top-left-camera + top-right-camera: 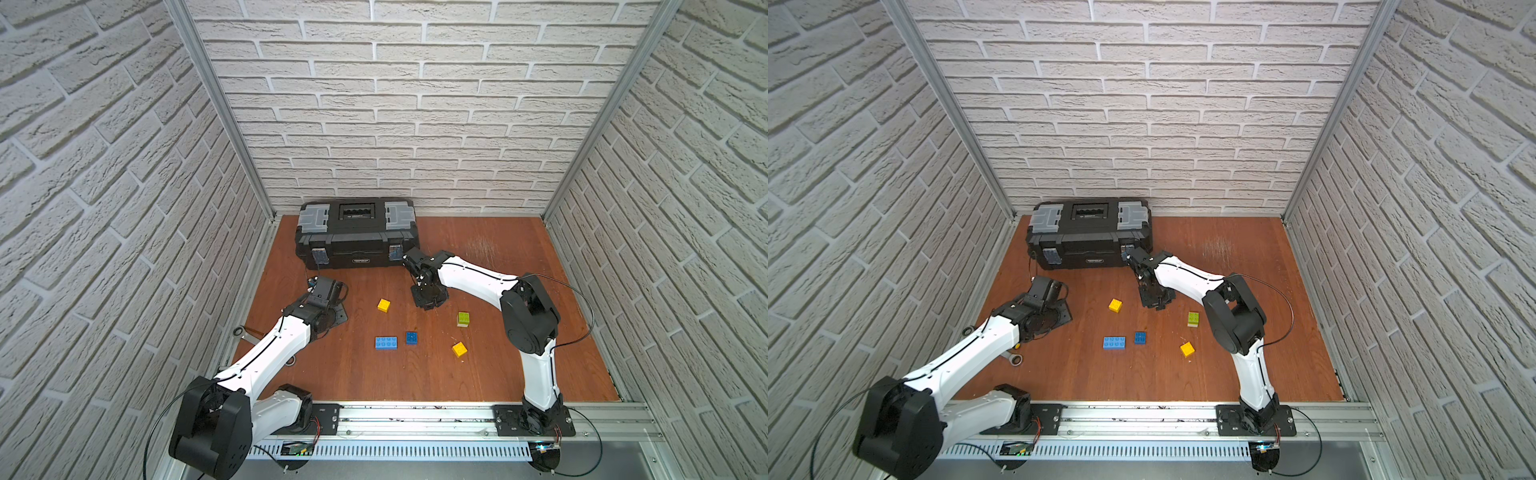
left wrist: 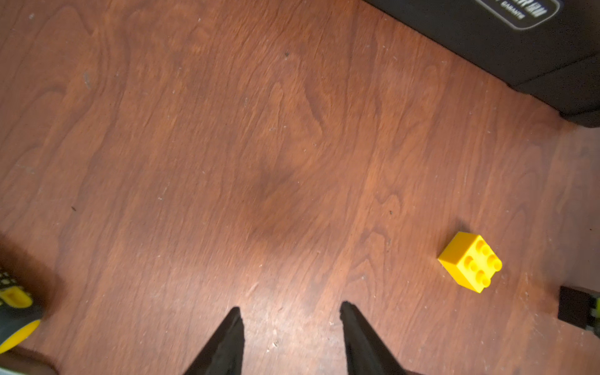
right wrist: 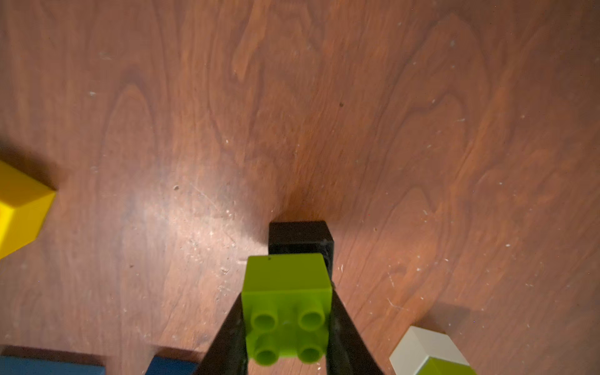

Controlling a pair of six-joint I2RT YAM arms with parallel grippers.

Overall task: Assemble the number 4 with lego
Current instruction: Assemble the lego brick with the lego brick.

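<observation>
In both top views the brown wooden bench [image 1: 478, 386] carries a big black plastic toolbox [image 1: 355, 235] at the back wall. The lego lies loose in front of it: a yellow studded brick [image 1: 383, 305], a lime green brick [image 1: 464, 316] stacked on a white brick [image 1: 462, 325], a small blue brick [image 1: 411, 337] just beside a longer blue brick [image 1: 386, 342], and a second yellow brick [image 1: 459, 349]. The right claw [image 1: 1156, 301] points down between the toolbox and these bricks.

In the left wrist view, the left claw [image 2: 291, 307] has its fingers apart over bare bench, holding nothing. The yellow studded brick is off to one side, well apart from it. A yellow-and-black tool handle [image 2: 13, 311] shows at the frame's edge.

In the right wrist view, the right claw is clamped on a second lime green brick [image 3: 285, 324], studs towards the camera. A black brick [image 3: 302, 237] stands beyond it, not yet joined to it. The number 4 is not yet built: only one pair is joined.
</observation>
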